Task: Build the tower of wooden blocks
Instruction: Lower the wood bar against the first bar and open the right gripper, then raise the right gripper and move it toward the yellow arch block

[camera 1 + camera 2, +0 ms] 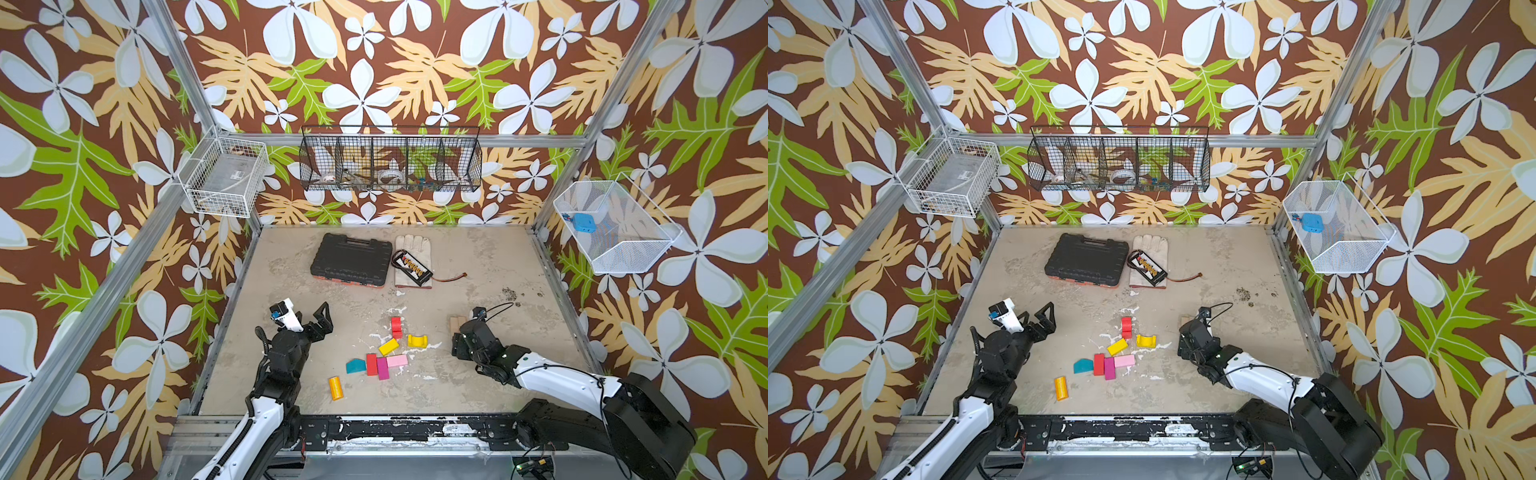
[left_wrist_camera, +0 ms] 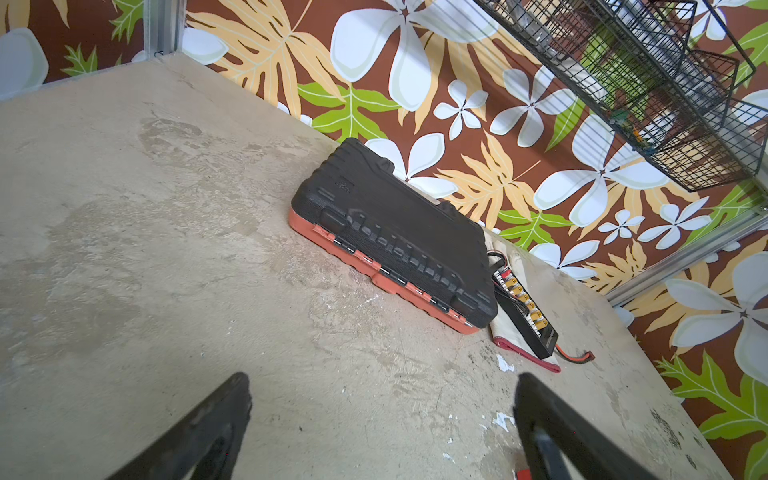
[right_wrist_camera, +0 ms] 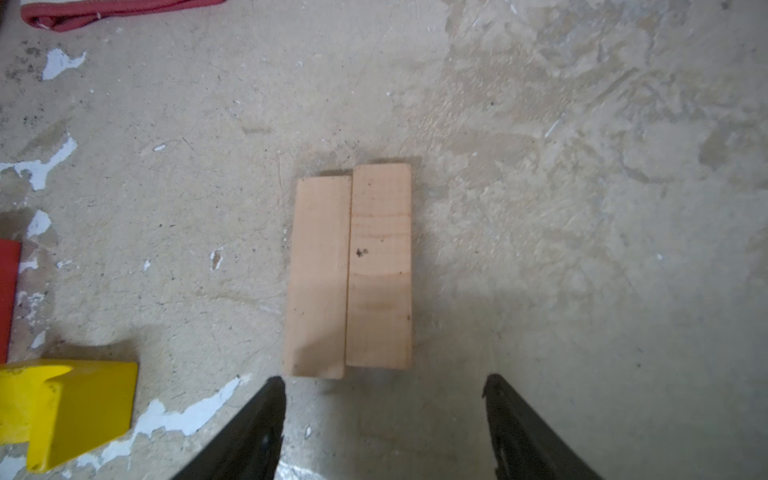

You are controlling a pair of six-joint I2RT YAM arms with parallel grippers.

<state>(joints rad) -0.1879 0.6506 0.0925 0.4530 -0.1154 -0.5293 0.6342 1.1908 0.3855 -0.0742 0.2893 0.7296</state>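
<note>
Wood blocks lying loose on the desk.
Left gripper hovering wide open, empty, front-left; coloured blocks lying scattered mid-front; right gripper gaping, holding nothing, two touching tan blocks lying just ahead.

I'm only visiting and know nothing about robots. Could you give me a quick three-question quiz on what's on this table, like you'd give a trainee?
1. True or false: the two tan blocks lie flat, side by side and touching, just ahead of the right gripper.
2. The orange cylinder is: A) standing upright, B) lying on its side on the table, C) held in a gripper.
3. Fill in: the left gripper is open and holds ____.

Key: 1 true. 2 B. 3 nothing.
</note>
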